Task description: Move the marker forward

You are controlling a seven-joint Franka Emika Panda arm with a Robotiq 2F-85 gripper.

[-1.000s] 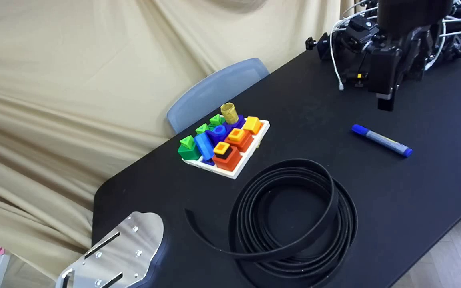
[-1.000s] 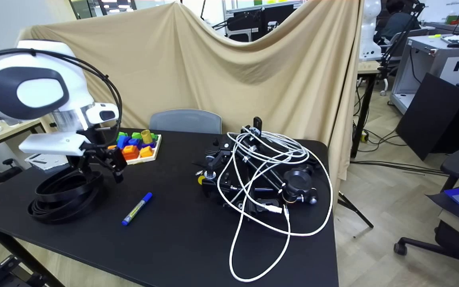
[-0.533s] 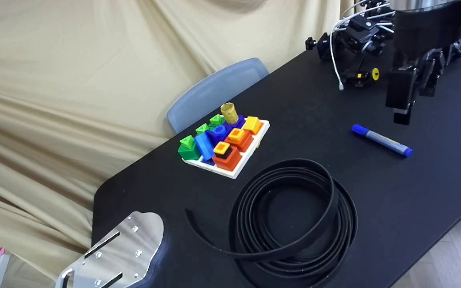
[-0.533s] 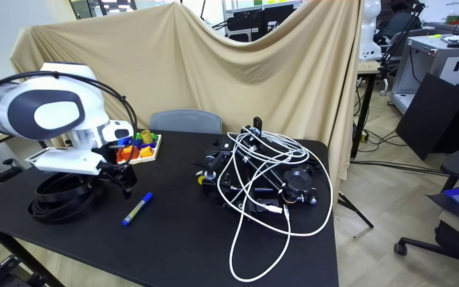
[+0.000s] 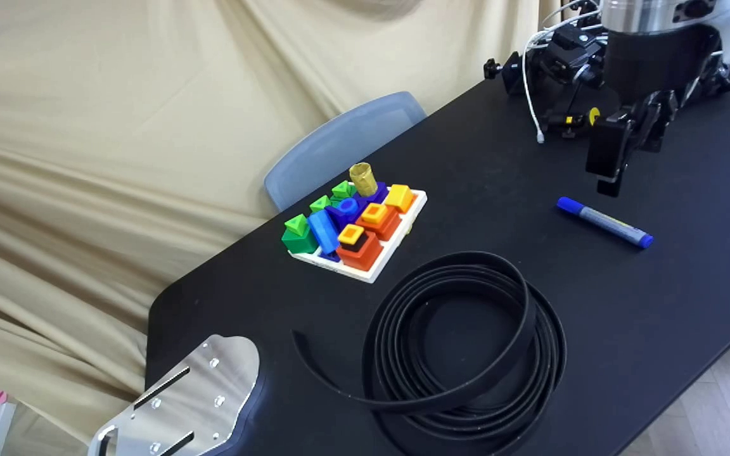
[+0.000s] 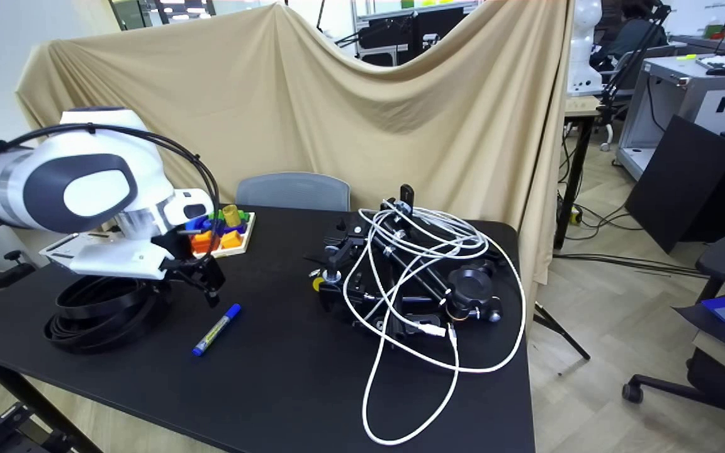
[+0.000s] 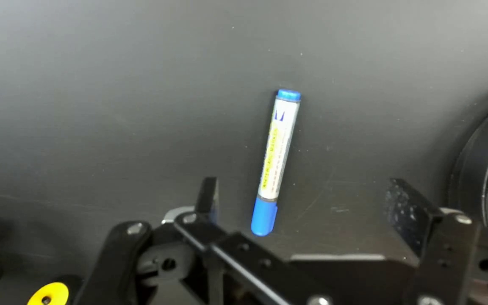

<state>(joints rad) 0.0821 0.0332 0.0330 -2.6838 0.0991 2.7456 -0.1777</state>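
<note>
Pincer [image 7: 305,197] has shifted above black table [image 6: 299,377], beige drapery [image 6: 369,126] behind.

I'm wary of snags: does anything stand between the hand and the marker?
Nothing visible does: in the wrist view the whole marker shows uncovered beyond the open hand, and the coiled black strip lies off at the picture's right edge.

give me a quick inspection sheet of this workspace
Surface: black table, specks and faint scratches in the wrist view
Job's things: marker, capped, lying on its side, not gripped
Clutter: coiled black strap, toy blocks on a white board, metal plate, pile of black hardware
End effector: open, holding nothing, above the table near the marker's capped end
Cables: white cables looped over the pile and onto the table; black cable along the robot arm
Surroundings: beige curtain and chair beyond the table
</note>
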